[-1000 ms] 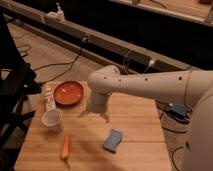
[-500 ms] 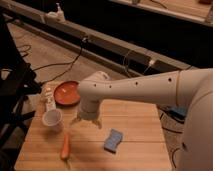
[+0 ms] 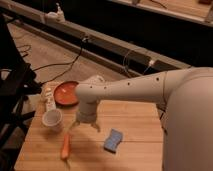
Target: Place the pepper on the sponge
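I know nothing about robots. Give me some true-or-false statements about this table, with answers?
1. The pepper lies on the sponge. False: it lies on the table, left of the sponge and apart from it.
2. The gripper is open and empty, above the table near the pepper. True.
3. The white cup stands on the plate. False: the cup stands on the table beside the plate.
4. The sponge is blue. True.
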Robot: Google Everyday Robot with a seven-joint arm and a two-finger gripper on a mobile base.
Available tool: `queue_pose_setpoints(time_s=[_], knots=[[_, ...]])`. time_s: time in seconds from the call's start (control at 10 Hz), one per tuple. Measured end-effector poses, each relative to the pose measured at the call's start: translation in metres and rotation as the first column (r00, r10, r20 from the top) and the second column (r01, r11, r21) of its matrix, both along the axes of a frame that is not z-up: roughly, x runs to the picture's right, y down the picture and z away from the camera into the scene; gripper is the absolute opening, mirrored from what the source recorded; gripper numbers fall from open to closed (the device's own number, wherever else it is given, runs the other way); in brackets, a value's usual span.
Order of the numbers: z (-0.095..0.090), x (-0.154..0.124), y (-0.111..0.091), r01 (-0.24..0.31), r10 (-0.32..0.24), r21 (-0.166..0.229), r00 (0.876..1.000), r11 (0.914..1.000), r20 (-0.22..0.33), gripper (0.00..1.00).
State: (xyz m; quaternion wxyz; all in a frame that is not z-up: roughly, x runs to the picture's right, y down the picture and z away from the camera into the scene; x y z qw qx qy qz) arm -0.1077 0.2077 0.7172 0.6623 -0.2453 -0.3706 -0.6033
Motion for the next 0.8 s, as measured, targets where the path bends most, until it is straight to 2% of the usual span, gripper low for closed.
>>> queue_pose_setpoints(time_s=[0.2,0.4,0.8], knots=[[0.007,-0.024,0.015,0.016,-0.015,-0.024,0.999,0.9996,0.029,0.80],[0.011,-0.060,0.035,0.024,-0.019,-0.050,0.996,0.9985,0.083,0.80],[0.015,-0.096,0.076,0.049,-0.033,-0.119,0.990,0.9917,0.138,0.80]])
